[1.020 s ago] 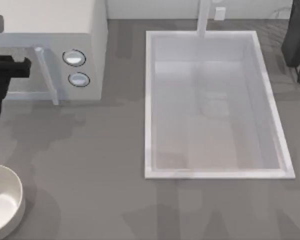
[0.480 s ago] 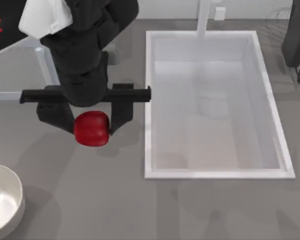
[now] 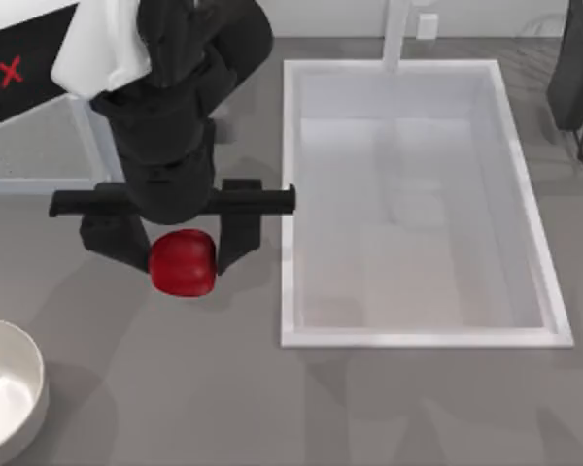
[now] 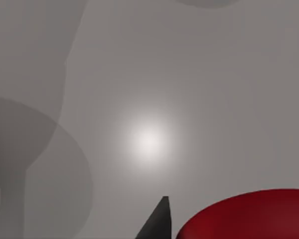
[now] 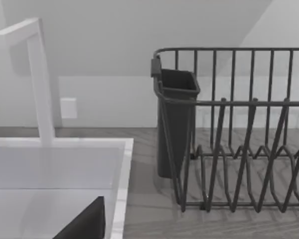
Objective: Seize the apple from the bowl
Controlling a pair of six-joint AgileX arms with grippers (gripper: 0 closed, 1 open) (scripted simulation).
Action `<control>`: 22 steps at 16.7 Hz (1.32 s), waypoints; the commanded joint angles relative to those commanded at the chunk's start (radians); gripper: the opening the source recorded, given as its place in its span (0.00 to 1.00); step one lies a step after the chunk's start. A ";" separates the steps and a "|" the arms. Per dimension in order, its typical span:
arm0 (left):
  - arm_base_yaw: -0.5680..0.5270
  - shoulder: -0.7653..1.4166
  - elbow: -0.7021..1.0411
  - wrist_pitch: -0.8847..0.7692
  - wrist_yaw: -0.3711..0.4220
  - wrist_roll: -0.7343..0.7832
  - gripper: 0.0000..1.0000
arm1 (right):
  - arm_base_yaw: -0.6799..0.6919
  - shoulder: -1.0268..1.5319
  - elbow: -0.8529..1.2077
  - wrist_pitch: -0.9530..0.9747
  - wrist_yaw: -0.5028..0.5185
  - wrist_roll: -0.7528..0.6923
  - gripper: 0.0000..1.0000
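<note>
In the top view my left gripper is shut on the glossy red apple, holding it above the grey counter just left of the sink. The apple bulges into the left wrist view beside one dark fingertip, with bare counter beneath. The white bowl sits at the front left corner, well apart from the apple, and its visible inside holds nothing. A dark corner of my right gripper shows in the right wrist view, over the sink's far right side.
A large white sink basin with a faucet takes the middle and right. A dark wire dish rack stands at the back right. A white appliance lies behind my left arm.
My left arm swung in from the far left edge with the apple and has now drifted slightly toward the front, next to the sink. The bowl has not moved.
</note>
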State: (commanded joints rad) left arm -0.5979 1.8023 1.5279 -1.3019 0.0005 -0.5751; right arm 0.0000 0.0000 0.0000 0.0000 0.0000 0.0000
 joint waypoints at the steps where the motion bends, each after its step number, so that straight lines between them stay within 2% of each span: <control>1: 0.000 0.007 -0.035 0.044 0.000 0.000 0.00 | 0.000 0.000 0.000 0.000 0.000 0.000 1.00; 6: 0.000 0.049 -0.239 0.304 0.000 0.002 0.00 | 0.000 0.000 0.000 0.000 0.000 0.000 1.00; 12: 0.000 0.061 -0.288 0.355 0.000 0.002 0.00 | 0.000 0.000 0.000 0.000 0.000 0.000 1.00; 22: 0.000 0.061 -0.288 0.355 0.000 0.002 0.75 | 0.000 0.000 0.000 0.000 0.000 0.000 1.00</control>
State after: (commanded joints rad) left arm -0.5979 1.8636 1.2395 -0.9467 0.0007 -0.5733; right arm 0.0000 0.0000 0.0000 0.0000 0.0000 0.0000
